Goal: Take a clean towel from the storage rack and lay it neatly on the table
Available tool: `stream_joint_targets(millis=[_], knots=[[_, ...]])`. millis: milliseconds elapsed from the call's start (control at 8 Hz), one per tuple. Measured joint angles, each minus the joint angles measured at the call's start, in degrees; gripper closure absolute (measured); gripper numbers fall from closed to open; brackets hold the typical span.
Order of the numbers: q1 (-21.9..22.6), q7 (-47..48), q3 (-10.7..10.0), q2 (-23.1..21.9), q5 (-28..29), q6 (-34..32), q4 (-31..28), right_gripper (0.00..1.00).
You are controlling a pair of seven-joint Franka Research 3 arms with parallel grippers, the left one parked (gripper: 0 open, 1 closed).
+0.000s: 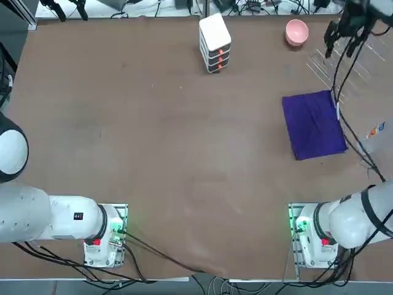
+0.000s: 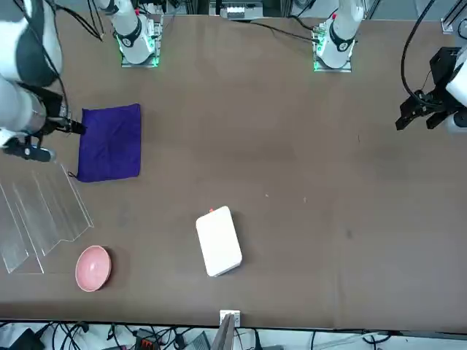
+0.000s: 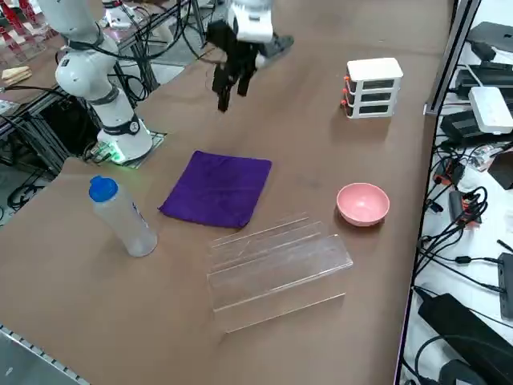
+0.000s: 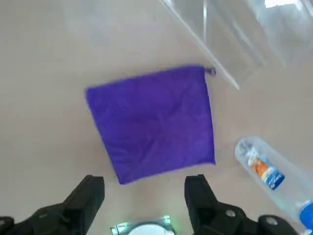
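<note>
Lying flat on the tabletop [image 1: 172, 141], the towel [image 1: 314, 125] sits spread out just beside the storage rack [image 3: 276, 269], with a bottle [image 3: 122, 216] near its other side. Hanging in the air above it and well apart from it, the right end effector [image 4: 144, 196] has its 2 fingers spread wide and holds nothing.

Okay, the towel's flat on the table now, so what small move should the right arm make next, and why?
Probably just pull the right tool back toward its base. The towel lies spread flat on the table, clear of the rack, and the tool hangs open and empty above it. Nothing seems left to grasp.
</note>
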Motion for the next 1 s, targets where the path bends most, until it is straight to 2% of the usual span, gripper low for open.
stream_joint_targets(millis=[125, 250, 375, 500, 625, 750, 1000], knots=[[-1.4, -1.0, 1.6, -1.1, 0.9, -0.8, 2.7, 0.0], [-5.7, -2.1, 6.5, -3.6, 1.5, -1.8, 4.0, 0.0], [-11.4, -3.6, 12.9, -6.7, 1.6, -2.4, 3.9, 0.0], [-15.0, -4.7, 17.2, -9.0, 2.2, -2.6, 3.7, 0.0], [-17.1, -5.1, 19.6, -10.0, 3.9, -2.6, 3.2, 0.0], [-17.8, -5.3, 20.5, -10.0, 5.0, -2.5, 2.6, 0.0], [-18.0, -5.9, 20.5, -9.5, 4.9, -2.3, 2.0, 0.0]])
